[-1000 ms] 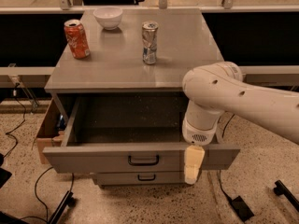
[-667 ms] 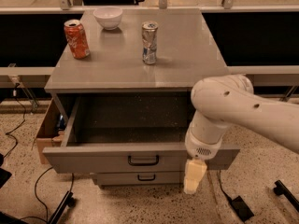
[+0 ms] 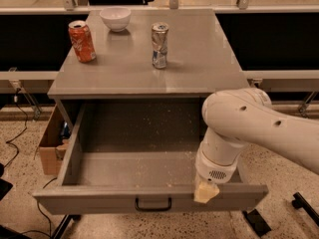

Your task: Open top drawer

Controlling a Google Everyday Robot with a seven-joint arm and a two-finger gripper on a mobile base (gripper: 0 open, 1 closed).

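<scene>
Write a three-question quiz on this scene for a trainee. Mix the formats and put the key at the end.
1. True or false: the top drawer is shut.
2. Which sits on the floor beside the cabinet? A) cardboard box B) white bowl C) silver can
3. Fill in: the gripper hangs at the drawer's front panel, on the picture's ___ side of the black handle.
Key: 1 false; 2 A; 3 right.
</scene>
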